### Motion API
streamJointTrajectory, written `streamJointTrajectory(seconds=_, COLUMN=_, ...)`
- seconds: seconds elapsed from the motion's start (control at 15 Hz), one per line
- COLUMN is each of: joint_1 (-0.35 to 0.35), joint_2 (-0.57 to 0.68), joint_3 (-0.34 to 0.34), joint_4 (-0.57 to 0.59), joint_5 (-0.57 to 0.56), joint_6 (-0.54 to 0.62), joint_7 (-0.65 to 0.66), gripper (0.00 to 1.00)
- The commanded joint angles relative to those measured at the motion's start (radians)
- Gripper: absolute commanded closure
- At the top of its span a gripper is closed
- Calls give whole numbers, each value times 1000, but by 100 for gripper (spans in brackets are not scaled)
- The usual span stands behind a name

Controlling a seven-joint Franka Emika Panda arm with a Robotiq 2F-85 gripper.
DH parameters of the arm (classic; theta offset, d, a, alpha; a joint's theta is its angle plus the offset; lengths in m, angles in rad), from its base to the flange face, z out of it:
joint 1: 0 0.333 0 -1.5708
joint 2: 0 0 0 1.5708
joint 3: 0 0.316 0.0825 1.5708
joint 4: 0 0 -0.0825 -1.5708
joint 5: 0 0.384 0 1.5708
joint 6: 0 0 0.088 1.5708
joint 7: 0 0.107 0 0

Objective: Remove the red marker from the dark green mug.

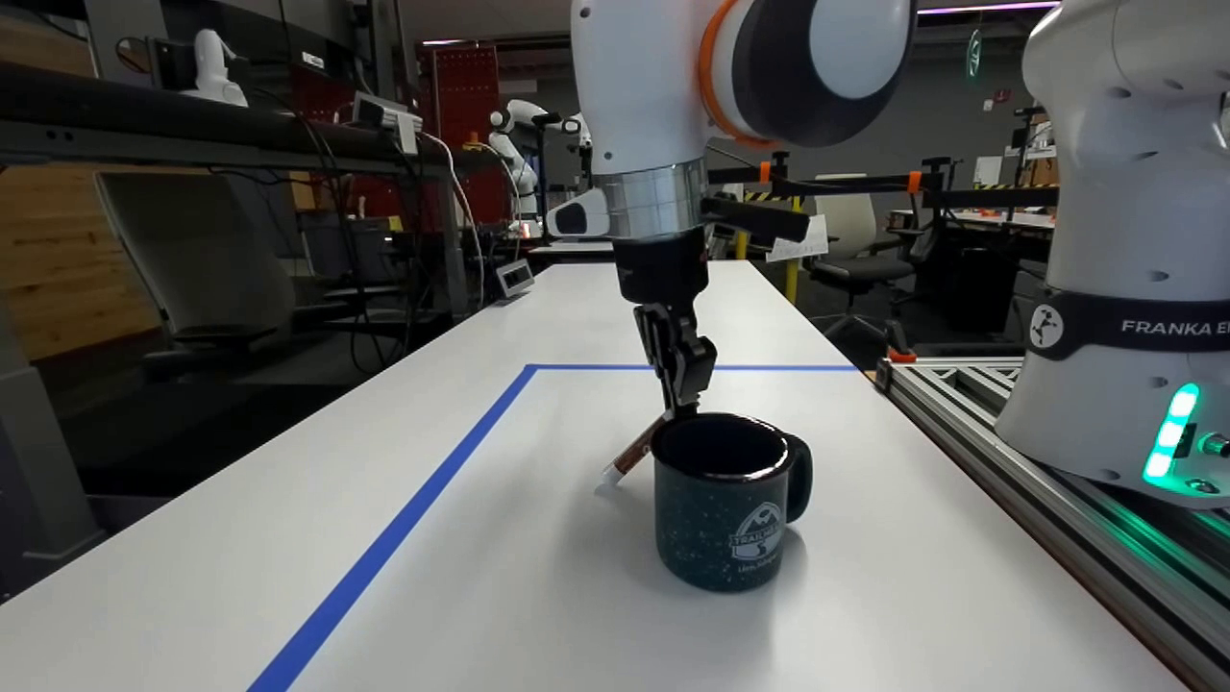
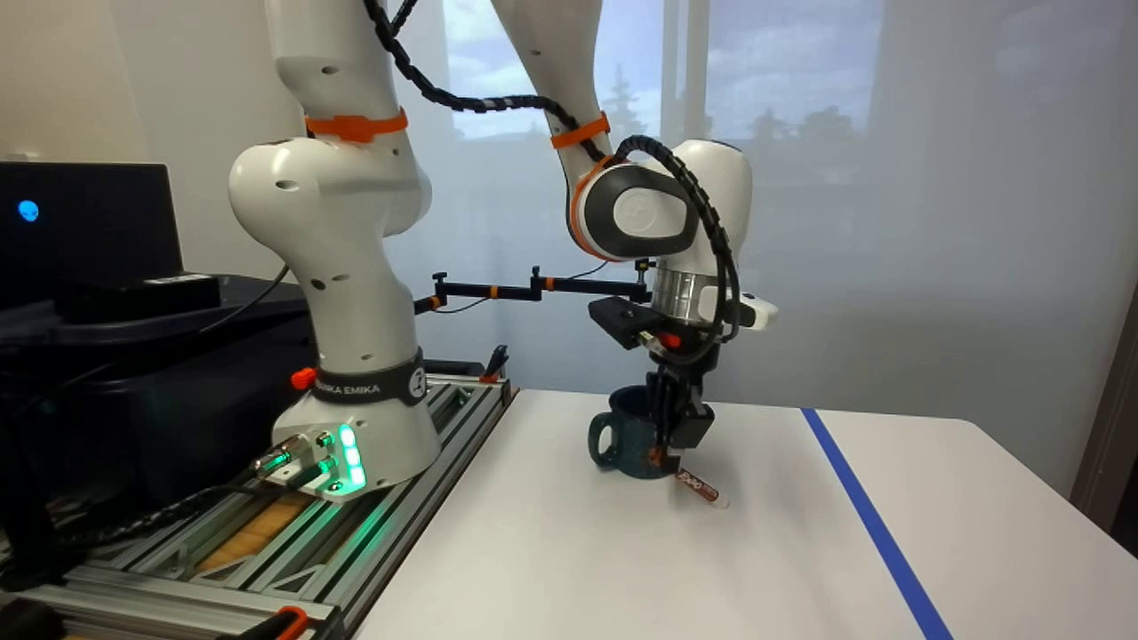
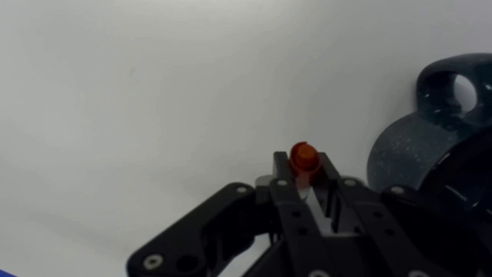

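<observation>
The red marker point(image 2: 701, 488), where do you see it?

– It is outside the dark green mug point(image 1: 721, 509), just beside it, and it is held tilted by the gripper point(image 3: 303, 163). The two fingers point(image 3: 288, 200) are pressed against it from both sides.

– Are you certain that it is apart from the mug?

– In the wrist view, yes: a strip of white table point(image 3: 346, 134) lies between them, and the orange end point(image 3: 305, 156) is seen from above. In an exterior view the mug covers this end, but there I see well the emblem point(image 1: 757, 531) and the pale lower end point(image 1: 612, 475).

– Does that lower end touch the table?

– This I cannot tell. In an exterior view I notice the letters point(image 2: 698, 485) on the marker, while the gripper hides a part of the mug.

– And how is the room for moving?

– In an exterior view the white surface goes from the marker as far as the blue tape point(image 1: 406, 519). On the opposite side the handle point(image 1: 799, 476) of the mug points to the table edge point(image 1: 1014, 536), and along it runs the metal rail point(image 1: 961, 425) with the robot base point(image 1: 1086, 413)
</observation>
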Motion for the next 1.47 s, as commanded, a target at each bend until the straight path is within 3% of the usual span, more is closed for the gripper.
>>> streamJointTrajectory(seconds=0.0, joint_1=-11, joint_2=42, joint_3=-10, joint_4=1, joint_5=44, joint_6=-40, joint_7=-39, gripper=95)
streamJointTrajectory(seconds=0.53, joint_1=-13, joint_2=100, joint_3=-35, joint_4=1, joint_5=8, joint_6=-77, joint_7=-19, gripper=95)
streamJointTrajectory(seconds=0.6, joint_1=-12, joint_2=104, joint_3=-37, joint_4=1, joint_5=2, joint_6=-83, joint_7=-15, gripper=79)
streamJointTrajectory(seconds=0.67, joint_1=-10, joint_2=105, joint_3=-38, joint_4=1, joint_5=-2, joint_6=-87, joint_7=-12, gripper=55)
streamJointTrajectory(seconds=0.8, joint_1=-7, joint_2=102, joint_3=-39, joint_4=6, joint_5=-5, joint_6=-101, joint_7=-12, gripper=51)
streamJointTrajectory(seconds=1.27, joint_1=7, joint_2=24, joint_3=-21, joint_4=41, joint_5=0, joint_6=-186, joint_7=-13, gripper=1)
streamJointTrajectory(seconds=1.4, joint_1=9, joint_2=-10, joint_3=-10, joint_4=56, joint_5=7, joint_6=-235, joint_7=-13, gripper=0)
